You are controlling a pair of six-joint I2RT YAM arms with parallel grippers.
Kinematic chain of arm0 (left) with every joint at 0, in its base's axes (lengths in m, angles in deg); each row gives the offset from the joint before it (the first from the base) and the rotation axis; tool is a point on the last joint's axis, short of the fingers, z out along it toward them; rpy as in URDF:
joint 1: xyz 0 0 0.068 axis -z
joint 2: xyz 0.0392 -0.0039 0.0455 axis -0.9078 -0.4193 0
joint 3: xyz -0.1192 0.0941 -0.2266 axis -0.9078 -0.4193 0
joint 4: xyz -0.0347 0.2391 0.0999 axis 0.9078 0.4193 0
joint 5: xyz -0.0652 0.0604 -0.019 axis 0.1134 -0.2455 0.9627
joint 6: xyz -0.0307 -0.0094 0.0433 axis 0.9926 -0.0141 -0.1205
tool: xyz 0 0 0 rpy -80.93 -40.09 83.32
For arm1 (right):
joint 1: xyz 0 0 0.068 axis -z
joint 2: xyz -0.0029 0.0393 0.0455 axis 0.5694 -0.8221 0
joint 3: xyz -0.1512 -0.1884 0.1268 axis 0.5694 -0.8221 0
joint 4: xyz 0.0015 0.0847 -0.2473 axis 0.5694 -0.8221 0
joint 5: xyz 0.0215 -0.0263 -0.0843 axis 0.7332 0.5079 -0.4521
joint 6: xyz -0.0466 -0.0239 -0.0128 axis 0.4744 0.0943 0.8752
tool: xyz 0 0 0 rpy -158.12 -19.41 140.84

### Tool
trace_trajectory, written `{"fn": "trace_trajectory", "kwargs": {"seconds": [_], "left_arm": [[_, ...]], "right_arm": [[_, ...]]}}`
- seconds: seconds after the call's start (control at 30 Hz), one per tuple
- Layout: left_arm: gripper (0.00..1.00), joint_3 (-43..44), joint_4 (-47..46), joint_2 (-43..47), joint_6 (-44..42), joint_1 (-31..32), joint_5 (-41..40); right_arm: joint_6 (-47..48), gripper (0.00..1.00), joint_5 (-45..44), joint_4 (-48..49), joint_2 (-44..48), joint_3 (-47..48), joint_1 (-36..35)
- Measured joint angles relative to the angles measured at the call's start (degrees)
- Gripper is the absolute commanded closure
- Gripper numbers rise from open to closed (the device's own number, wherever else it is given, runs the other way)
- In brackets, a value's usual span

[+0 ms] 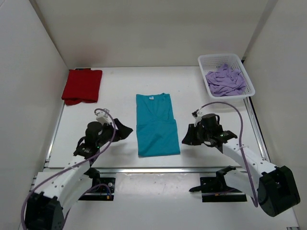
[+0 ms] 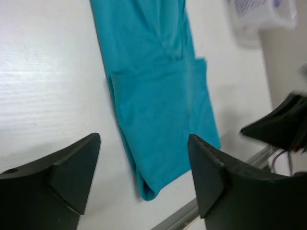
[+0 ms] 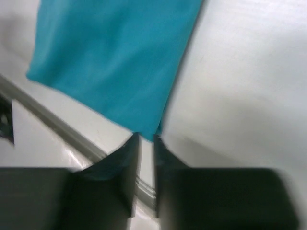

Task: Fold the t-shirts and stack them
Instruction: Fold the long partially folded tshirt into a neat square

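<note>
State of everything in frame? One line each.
red t-shirt: folded, far left of the table.
teal t-shirt: flat at centre, sides folded in, lower part doubled up.
lavender t-shirt: crumpled in the basket.
basket: upright, far right corner.
left gripper: open, empty, beside the teal t-shirt.
right gripper: fingers nearly together at the teal t-shirt's corner; grip unclear.

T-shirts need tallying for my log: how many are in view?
3: a red t-shirt folded at far left, a teal t-shirt flat at centre, a lavender t-shirt bunched in the basket at far right; others may hide beneath it.
</note>
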State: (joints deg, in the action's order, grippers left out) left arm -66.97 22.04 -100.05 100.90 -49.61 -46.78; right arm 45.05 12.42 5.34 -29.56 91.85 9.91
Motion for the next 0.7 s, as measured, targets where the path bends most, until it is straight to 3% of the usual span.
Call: {"fn": "trace_trajectory", "kwargs": {"seconds": [0.03,0.13,0.27,0.37,0.5,0.7], "left_arm": [[0.01,0.3,-0.2,-2.2,-0.2,1.7,-0.5],[0.01,4.1,-0.9,-13.2,-0.6,6.6,-1.7],[0.02,12.2,-4.3,-28.9,-0.2,7.4,-1.1],[0.34,17.7,-7.0,-36.9,0.5,7.9,-0.7],[0.59,20.1,-10.8,-42.7,1.4,10.3,-0.4],[0.72,20.0,-12.7,-48.9,1.2,10.4,-2.1]], "right_arm": [[-0.1,0.96,0.2,0.7,-0.2,0.7,1.2],[-0.2,0.98,0.4,3.3,-5.7,5.5,2.8],[0.4,1.0,2.3,8.4,-20.4,16.1,1.7],[0.6,1.0,3.5,11.0,-30.3,24.0,1.6],[0.9,1.0,4.1,13.8,-38.7,29.3,1.6],[-0.2,1.0,5.3,17.3,-43.4,26.0,2.1]]}}
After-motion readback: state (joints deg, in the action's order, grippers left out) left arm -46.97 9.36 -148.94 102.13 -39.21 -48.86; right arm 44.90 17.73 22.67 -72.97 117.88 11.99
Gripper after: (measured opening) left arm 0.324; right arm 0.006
